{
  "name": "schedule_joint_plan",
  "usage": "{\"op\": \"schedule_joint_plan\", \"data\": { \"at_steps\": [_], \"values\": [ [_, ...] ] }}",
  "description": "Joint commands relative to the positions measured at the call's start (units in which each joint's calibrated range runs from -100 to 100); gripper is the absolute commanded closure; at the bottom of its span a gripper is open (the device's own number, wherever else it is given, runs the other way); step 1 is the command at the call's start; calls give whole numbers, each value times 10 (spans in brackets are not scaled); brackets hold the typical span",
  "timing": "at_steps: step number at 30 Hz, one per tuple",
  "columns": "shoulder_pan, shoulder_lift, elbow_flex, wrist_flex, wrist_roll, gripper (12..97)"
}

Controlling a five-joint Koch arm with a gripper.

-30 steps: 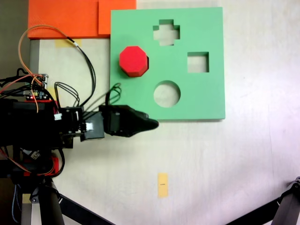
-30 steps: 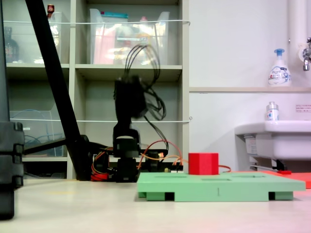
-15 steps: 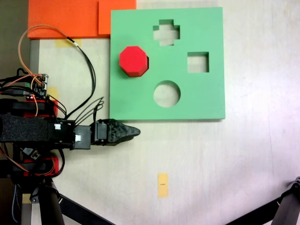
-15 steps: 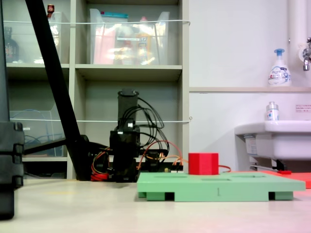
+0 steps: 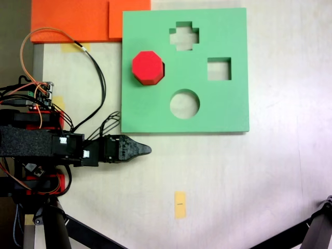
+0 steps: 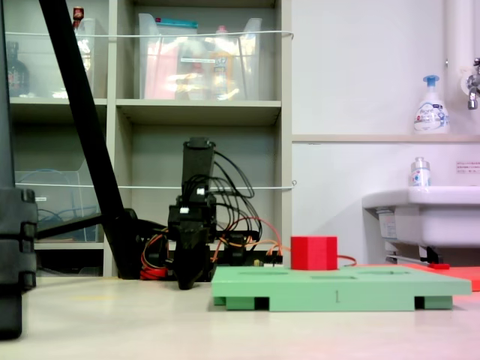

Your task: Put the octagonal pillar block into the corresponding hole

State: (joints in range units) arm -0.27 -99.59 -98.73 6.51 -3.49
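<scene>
octagonal pillar block sits in green board's hole, protruding | gripper off board, low over table, grip unreadable

text: none legible | dispenser bottle: label present, too small to read | small bottle: label print blurred | wall sign: red marks, unreadable | position: all three items far right of and above gripper in that fixed view

Orange foam lies at the table's top left. A yellow tape strip sits lower down. A soap bottle stands above a sink.
</scene>
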Motion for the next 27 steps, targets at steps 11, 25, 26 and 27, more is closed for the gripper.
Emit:
{"op": "schedule_joint_plan", "data": {
  "at_steps": [11,25,26,27],
  "values": [
    [1,-4,-13,-45,0,601],
    [1,-4,-13,-45,0,601],
    [1,-4,-13,-45,0,601],
    [1,-4,-13,-45,0,601]
  ]
}}
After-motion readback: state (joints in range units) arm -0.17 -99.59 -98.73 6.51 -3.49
